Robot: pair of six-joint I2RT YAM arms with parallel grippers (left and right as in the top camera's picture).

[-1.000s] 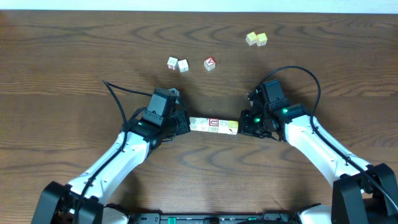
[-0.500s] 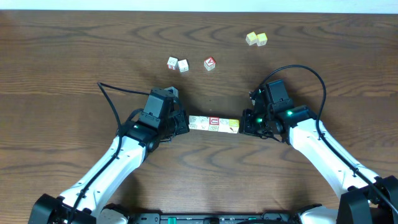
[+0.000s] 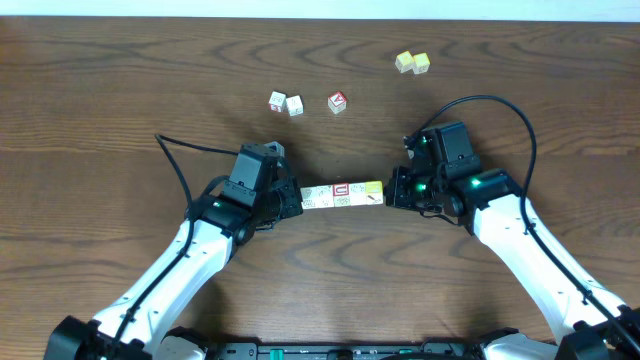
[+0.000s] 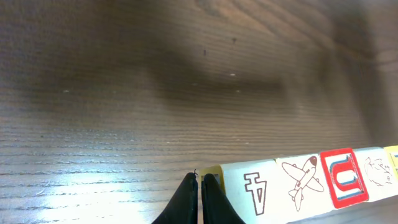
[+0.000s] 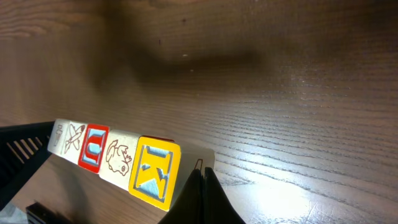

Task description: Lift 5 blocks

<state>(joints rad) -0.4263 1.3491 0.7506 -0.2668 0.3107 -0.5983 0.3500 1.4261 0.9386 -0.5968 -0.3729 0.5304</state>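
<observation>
Five alphabet blocks stand end to end in one straight row near the middle of the wooden table. The row's long axis runs from 9 o'clock to 3 o'clock in the overhead view, with the 3 o'clock end tipped slightly toward 12.

The left gripper butts against the 9 o'clock end. In its wrist view its black fingertips are pressed together with nothing between them, just beside the first cream block. After that block come the airplane block and the red-framed U block.

The right gripper meets the 3 o'clock end. Its jaws are likewise closed on themselves, and the tips sit just beside the yellow K block that ends the row. So the row is squeezed lengthwise between the two closed grippers, not pinched in either one.

In both wrist views the row's dark shadow lies apart from it on the wood, so the row seems to hang clear of the table.

Toward 11 o'clock from the row lie two loose whitish cubes, touching or nearly so. A red-faced cube sits at about 12 o'clock. A pair of yellow cubes lies well apart toward 1 o'clock.
</observation>
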